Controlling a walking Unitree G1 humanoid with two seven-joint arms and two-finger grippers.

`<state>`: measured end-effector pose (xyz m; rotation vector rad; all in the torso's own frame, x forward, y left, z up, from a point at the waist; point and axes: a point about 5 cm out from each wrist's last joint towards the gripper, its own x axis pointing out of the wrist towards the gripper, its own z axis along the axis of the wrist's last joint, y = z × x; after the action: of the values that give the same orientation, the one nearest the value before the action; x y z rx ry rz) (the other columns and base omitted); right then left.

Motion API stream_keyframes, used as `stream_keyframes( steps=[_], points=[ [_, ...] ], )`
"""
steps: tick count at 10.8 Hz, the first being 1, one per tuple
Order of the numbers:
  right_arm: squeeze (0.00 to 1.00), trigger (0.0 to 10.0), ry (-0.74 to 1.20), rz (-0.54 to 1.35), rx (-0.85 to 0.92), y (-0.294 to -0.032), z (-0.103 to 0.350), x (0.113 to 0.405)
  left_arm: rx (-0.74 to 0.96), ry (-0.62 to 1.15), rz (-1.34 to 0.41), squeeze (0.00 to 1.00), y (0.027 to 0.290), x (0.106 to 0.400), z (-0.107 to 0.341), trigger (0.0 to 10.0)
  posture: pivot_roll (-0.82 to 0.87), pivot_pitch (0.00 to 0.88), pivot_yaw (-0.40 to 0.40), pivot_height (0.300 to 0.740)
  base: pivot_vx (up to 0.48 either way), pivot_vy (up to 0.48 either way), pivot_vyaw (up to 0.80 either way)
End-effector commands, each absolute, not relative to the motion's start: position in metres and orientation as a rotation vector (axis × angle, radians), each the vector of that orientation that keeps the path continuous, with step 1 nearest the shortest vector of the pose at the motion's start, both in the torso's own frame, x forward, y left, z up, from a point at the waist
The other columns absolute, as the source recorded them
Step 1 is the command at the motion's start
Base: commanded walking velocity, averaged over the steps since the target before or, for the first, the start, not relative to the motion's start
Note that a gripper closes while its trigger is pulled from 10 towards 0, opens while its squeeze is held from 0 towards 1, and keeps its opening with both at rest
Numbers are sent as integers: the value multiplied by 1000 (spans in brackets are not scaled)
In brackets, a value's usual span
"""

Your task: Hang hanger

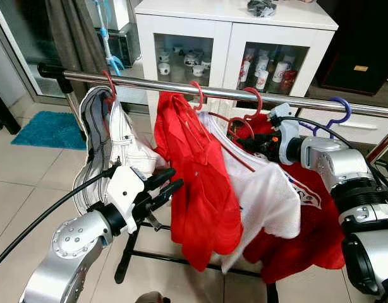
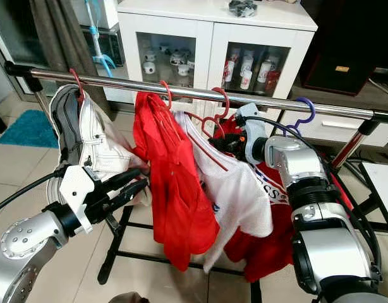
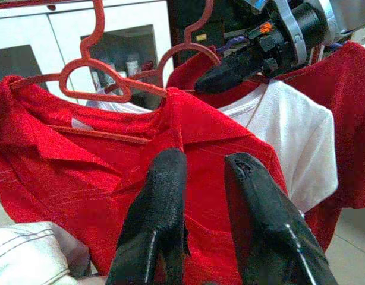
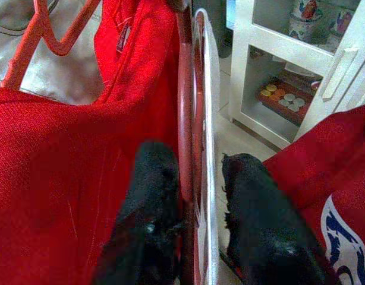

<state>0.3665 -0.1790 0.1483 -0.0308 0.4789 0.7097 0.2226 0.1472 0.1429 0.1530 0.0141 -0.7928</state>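
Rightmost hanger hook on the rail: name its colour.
Purple hook, clearest in the left eye view.

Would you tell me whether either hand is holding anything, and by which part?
The right hand straddles the red hanger at its wire; the left hand is open, holding nothing.

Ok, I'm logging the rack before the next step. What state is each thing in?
white jacket: hung on rail
red shirt: hung on rail
white T-shirt: on a hanger between the right gripper's fingers
purple hanger: hooked, with a dark red shirt on it
left gripper: open
right gripper: open
cabinet doors: closed
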Motion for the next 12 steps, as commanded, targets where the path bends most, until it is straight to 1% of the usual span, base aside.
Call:
stream_keyframes(
  steps=[1, 6, 7, 8, 11, 12],
  points=[
    [0, 0, 447, 713, -29, -179, 155, 368, 164, 26, -797, 0, 148, 223, 140, 10000, 78, 0, -16, 740, 0, 0, 0],
    [0, 0, 398, 715, -14, -177, 162, 366, 142, 34, -784, 0, 147, 228, 137, 10000, 60, 0, -9, 740, 0, 0, 0],
    [0, 0, 370, 708, -53, -175, 167, 365, 145, 31, -772, 0, 148, 230, 139, 10000, 60, 0, -7, 740, 0, 0, 0],
    [0, 0, 352, 711, -69, -176, 170, 360, 147, 26, -776, 0, 145, 231, 140, 10000, 54, 0, -4, 740, 0, 0, 0],
    [0, 0, 290, 687, -40, -182, 181, 348, 135, 12, -771, 0, 141, 238, 141, 10000, 39, 0, 8, 740, 0, 0, 0],
    [0, 0, 256, 657, -29, -189, 185, 340, 144, 26, -771, 0, 138, 239, 138, 10000, 27, 0, 13, 740, 0, 0, 0]
  ],
)
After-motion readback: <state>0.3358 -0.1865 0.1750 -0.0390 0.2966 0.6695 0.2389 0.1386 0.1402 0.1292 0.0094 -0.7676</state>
